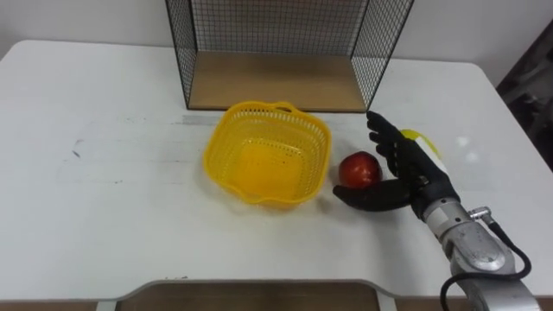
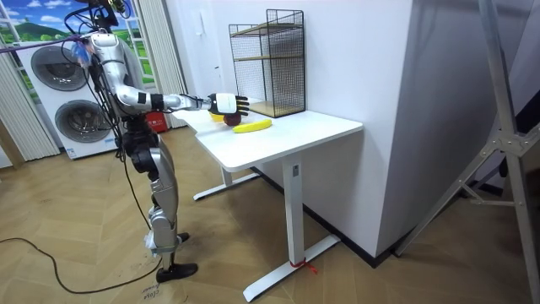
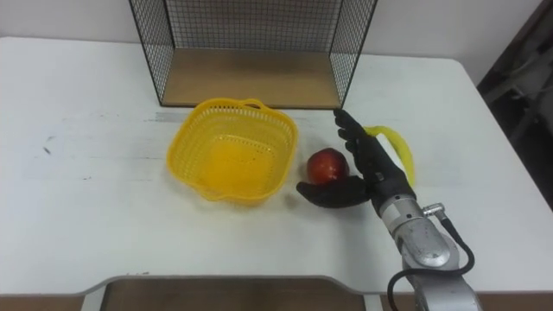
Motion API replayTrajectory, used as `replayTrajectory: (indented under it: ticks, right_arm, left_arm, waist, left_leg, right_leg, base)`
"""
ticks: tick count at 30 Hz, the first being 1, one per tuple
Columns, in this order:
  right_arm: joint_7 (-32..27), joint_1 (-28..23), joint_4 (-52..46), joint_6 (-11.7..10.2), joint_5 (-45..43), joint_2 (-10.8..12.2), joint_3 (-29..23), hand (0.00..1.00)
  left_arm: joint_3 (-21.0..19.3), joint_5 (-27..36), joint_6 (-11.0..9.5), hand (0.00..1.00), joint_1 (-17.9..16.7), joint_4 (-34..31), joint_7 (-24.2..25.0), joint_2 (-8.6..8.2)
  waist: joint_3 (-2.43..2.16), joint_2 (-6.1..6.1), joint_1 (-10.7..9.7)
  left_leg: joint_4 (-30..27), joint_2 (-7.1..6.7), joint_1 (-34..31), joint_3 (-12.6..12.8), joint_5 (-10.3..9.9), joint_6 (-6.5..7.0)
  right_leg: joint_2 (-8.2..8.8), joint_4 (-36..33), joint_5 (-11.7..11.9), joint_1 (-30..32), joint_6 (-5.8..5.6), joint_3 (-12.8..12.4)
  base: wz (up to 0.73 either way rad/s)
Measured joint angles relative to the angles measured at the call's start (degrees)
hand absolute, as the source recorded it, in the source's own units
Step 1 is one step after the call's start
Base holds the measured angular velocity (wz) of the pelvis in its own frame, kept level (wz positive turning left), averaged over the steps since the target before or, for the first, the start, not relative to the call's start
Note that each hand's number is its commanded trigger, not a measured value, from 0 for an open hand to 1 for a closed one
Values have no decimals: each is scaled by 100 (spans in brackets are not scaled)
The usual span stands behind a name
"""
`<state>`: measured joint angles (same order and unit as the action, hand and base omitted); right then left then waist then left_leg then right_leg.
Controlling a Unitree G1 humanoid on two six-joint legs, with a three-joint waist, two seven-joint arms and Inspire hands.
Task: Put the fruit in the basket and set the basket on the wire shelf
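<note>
Left eye view: a round red apple (image 1: 359,169), glossy with a small pale highlight on top, sits on the white table (image 1: 104,173) just to the right of a yellow plastic basket (image 1: 218,164) with lattice walls and a wavy rim. Both apple and basket rest in front of the black wire shelf (image 1: 380,52). The robot's right hand (image 1: 408,179) lies released beside the fruit, its dark fingers straight and pointing toward the shelf along the apple's right side, and its thumb stretched across the table on the near side of the apple (so the apple sits in the crook between thumb and fingers). Whether thumb or fingers actually touch the skin is hard to make out. A yellow banana (image 1: 423,138) lies on the table beyond the hand, mostly covered by the fingers from this eye, though the right eye view shows more of its curve arching past them. The shelf's wooden bottom board (image 1: 276,82) is visible, while its upper part is cut off at the top edge. Seen from the room view, the robot stands upright at the table's end with its right arm reaching out level over the tabletop, two washing machines (image 2: 63,101) behind it.
</note>
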<state>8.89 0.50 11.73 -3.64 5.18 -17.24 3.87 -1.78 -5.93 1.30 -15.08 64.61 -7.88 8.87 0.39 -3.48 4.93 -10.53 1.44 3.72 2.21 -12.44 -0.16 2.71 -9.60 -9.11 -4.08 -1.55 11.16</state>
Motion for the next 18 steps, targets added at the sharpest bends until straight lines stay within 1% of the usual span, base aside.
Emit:
replayTrajectory:
  ticks: [6,8,13,18]
  right_arm:
    - [-1,-2,337,5,-2,0,18,0]
    - [-5,-2,337,5,-2,-1,31,0]
    - [-26,-1,329,5,2,-2,53,0]
    - [-62,-1,331,5,21,-2,53,0]
  left_arm:
    - [20,0,4,0,-5,0,-9,0]
    - [20,1,9,0,-4,1,-8,1]
    - [20,11,12,0,-8,-13,6,7]
    - [21,22,13,0,-7,-10,13,7]
  waist:
    - [6,22,4]
    - [-1,33,2]
    - [-21,3,6]
    - [-18,4,-2]
  left_leg:
    - [29,1,-5,4,0,0]
    - [30,1,-5,4,0,0]
    - [3,0,-2,10,0,0]
    - [-2,0,2,9,0,0]
  right_leg:
    - [0,-1,0,0,0,3]
    - [0,-1,0,0,0,4]
    - [2,-3,0,-6,0,6]
    - [3,-1,0,-13,0,5]
  base:
    - [0]
    - [0]
    - [0]
    - [0]
